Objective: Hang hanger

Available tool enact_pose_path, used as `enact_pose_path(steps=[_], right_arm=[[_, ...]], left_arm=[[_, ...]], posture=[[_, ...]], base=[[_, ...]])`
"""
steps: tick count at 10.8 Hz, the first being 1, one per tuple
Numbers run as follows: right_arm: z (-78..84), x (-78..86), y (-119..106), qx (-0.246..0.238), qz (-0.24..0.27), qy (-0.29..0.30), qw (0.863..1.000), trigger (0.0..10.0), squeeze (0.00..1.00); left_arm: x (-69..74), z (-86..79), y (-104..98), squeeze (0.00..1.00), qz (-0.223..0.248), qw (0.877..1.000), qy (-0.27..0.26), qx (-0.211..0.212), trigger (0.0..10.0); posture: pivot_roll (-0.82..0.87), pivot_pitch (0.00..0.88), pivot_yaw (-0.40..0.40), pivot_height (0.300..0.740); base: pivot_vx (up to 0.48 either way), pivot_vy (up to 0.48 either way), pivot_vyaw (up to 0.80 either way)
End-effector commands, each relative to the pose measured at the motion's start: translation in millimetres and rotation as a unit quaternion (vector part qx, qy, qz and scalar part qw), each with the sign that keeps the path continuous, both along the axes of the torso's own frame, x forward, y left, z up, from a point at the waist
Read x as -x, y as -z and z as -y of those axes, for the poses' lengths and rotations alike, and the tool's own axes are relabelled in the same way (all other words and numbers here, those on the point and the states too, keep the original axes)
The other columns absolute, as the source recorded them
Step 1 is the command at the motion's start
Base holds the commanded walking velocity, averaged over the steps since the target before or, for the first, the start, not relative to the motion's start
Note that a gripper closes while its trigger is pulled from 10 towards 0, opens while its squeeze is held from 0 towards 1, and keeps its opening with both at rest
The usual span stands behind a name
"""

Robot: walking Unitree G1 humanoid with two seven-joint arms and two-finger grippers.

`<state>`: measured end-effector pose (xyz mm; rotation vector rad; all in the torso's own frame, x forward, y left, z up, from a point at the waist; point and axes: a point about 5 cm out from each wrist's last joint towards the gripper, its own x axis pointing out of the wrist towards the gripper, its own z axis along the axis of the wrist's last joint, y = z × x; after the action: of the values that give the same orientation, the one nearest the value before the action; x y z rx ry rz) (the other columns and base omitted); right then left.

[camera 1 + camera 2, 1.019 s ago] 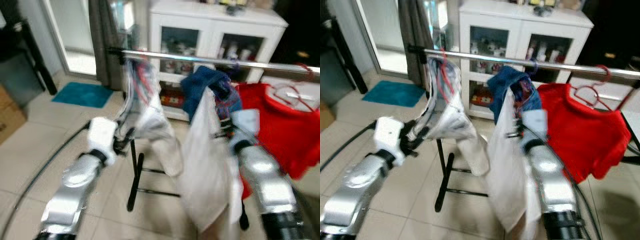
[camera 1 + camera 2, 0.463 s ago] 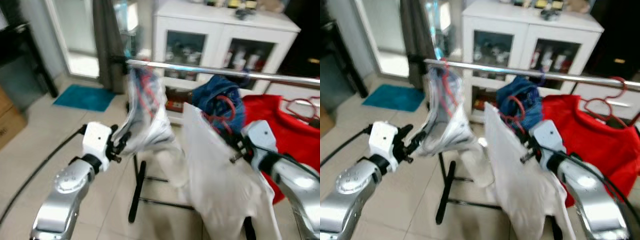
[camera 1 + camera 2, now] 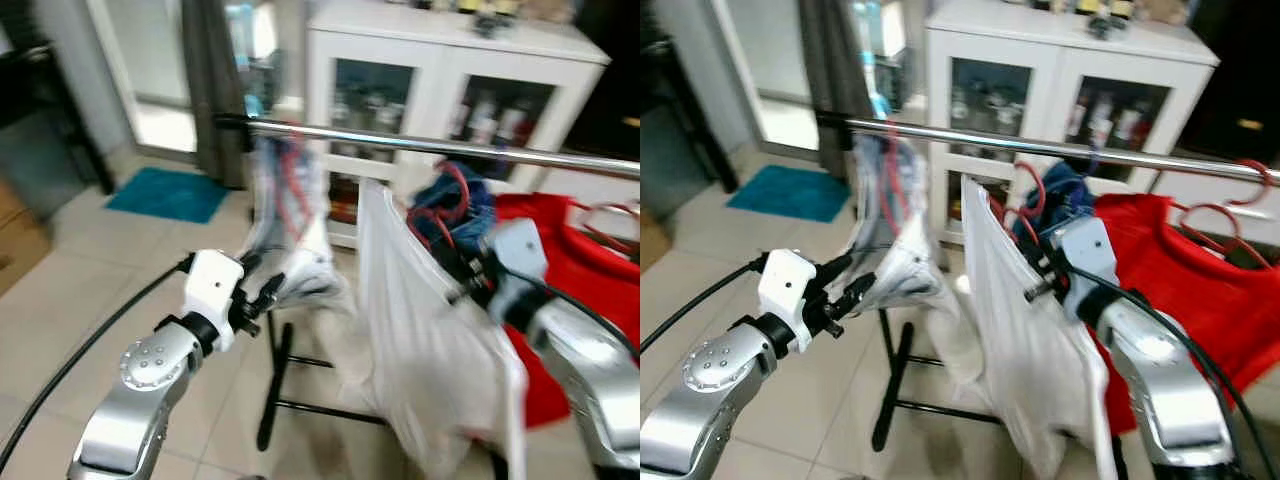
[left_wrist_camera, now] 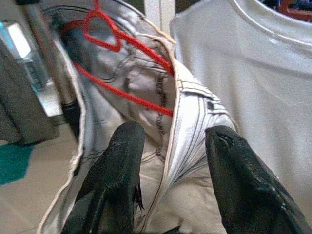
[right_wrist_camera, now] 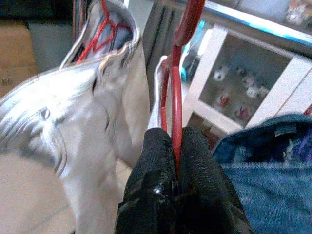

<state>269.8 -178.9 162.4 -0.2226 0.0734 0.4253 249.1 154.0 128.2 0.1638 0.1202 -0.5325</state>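
Two grippers work below the rail [image 3: 1040, 148]: the left gripper [image 4: 170, 146], jaws apart, straddles pale trousers [image 4: 190, 122]; the right gripper [image 5: 176, 146], jaws clamped on the red hanger [image 5: 176, 97] carrying a white shirt [image 3: 1010, 330], shown close by its wrist view.

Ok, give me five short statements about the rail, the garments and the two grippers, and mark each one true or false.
1. The right gripper is shut on the red hanger that carries the white T-shirt. True.
2. The left gripper is clamped shut on the metal rail. False: its fingers are open, on either side of the light trousers below the rail.
3. A red shirt hangs at the robot's right end of the rail. True.
4. The white cabinet stands in front of the rail, nearer the robot. False: it stands behind the rail.
5. The light trousers hang on a blue hanger. False: their hanger is red.
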Motion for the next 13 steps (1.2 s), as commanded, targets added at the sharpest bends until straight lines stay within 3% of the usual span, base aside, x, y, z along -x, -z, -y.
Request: enact_pose_path(steps=[1,2,4,7,8,10,13], right_arm=[[-2.6,-12.0,-9.1,0.008,0.027,0.038,0.999,10.0,0.0],[-10.3,-27.5,-9.0,0.025,0.03,0.059,0.998,10.0,0.0],[-26.3,-62.4,-11.4,0.001,0.017,0.097,0.995,10.0,0.0],[-43.4,-98.8,3.5,0.041,-0.041,0.13,0.99,10.0,0.0],[-48.3,-105.9,7.1,0.028,-0.061,0.134,0.989,10.0,0.0],[-61.1,-112.2,19.2,0.048,-0.107,0.117,0.986,10.0,0.0],[-63.1,-113.3,29.3,0.018,-0.135,0.12,0.983,10.0,0.0]], left_arm=[[-0.4,5.7,-9.0,0.0,0.013,1.0,0.021,-0.001,10.0],[-2.2,7.0,-11.9,0.0,0.014,0.999,0.03,-0.003,10.0],[-4.5,10.8,-15.5,0.0,0.014,0.998,0.057,-0.011,10.0],[1.1,22.5,-25.7,0.0,0.015,0.993,0.12,0.009,10.0],[3.0,24.2,-25.9,0.0,0.012,0.992,0.129,0.01,10.0],[4.5,25.2,-24.7,0.0,0.007,0.991,0.136,0.009,10.0],[6.6,24.0,-22.4,0.0,0.001,0.991,0.134,0.007,10.0]], posture=[[0.09,0.0,-0.01,0.74],[0.09,0.0,-0.007,0.74],[0.1,0.0,-0.007,0.74],[0.12,0.0,-0.012,0.74],[0.12,0.0,-0.01,0.74],[0.12,0.0,-0.013,0.74],[0.12,0.0,-0.017,0.74]], base=[[0.0,0.0,0.0],[0.0,0.0,0.0],[0.0,0.0,0.0],[0.0,0.0,0.0],[0.0,0.0,0.0],[0.0,0.0,0.0],[0.0,0.0,0.0]])
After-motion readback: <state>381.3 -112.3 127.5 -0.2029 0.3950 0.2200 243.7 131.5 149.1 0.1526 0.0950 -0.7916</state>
